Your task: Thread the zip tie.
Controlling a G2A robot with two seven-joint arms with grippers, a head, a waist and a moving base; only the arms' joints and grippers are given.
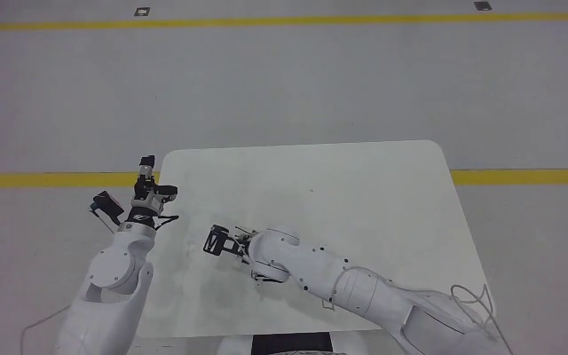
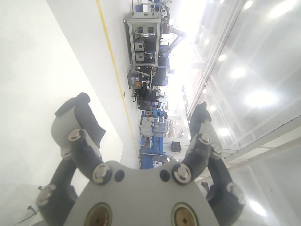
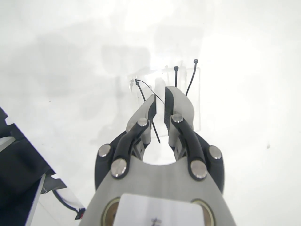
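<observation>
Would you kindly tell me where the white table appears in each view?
Top view: table centre, under the right gripper.
Left wrist view: table behind the left gripper.
Right wrist view: table beneath the zip ties.
Shared landmark: right gripper, top and right wrist views.

Right tool (image 3: 160, 95) gap narrow, zip tie (image 3: 151, 90) strand crossing it; clear stand (image 3: 196, 99) with upright ties (image 3: 176, 77) directly ahead.
</observation>
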